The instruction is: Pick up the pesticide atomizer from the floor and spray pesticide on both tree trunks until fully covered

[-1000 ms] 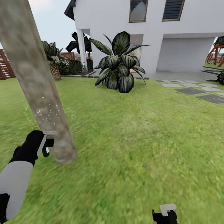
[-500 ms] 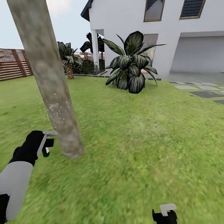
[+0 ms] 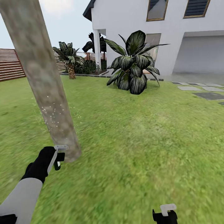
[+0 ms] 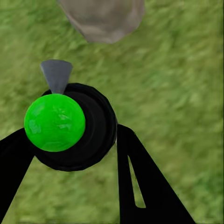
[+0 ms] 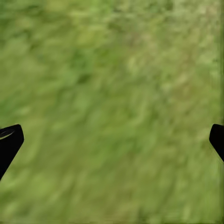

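Observation:
A thick mottled grey-brown tree trunk (image 3: 46, 90) leans up the left of the head view, with white specks on its lower part. My left gripper (image 3: 58, 154) sits close beside the trunk's base, just above the grass. In the left wrist view it (image 4: 74, 140) is shut on the pesticide atomizer (image 4: 77, 126), a round black body with a bright green cap. The atomizer's grey nozzle (image 4: 56, 74) points toward the trunk's foot (image 4: 102, 18). My right gripper (image 3: 165, 214) hangs low at the front right, its fingertips (image 5: 9, 142) wide open over bare grass.
Lawn spreads ahead and to the right. A large dark-leaved plant (image 3: 132, 67) stands before the white house (image 3: 130, 18). Grey paving slabs (image 3: 207, 95) lie at the right. A brown slat fence (image 3: 11, 63) and a short palm (image 3: 70, 60) close off the far left.
The head view has panned left, bringing more of the fence into sight. My left gripper with the atomizer has dropped and moved in toward the trunk's base. The right gripper has stayed put.

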